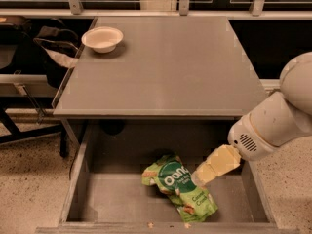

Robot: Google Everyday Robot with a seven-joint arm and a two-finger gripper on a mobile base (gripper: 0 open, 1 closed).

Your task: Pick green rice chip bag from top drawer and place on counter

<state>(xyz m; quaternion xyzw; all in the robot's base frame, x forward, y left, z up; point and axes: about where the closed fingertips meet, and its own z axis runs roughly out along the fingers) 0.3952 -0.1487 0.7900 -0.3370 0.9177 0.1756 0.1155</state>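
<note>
The green rice chip bag lies crinkled on the flat bottom of the open top drawer, right of its middle. My gripper reaches down into the drawer from the right, its tan tip at the bag's right edge, just right of the round logo. The white arm comes in from the right side. The counter is the grey tabletop above the drawer.
A white bowl stands on the counter's back left corner. A dark bag and chair frame sit left of the table. Speckled floor lies on both sides of the drawer.
</note>
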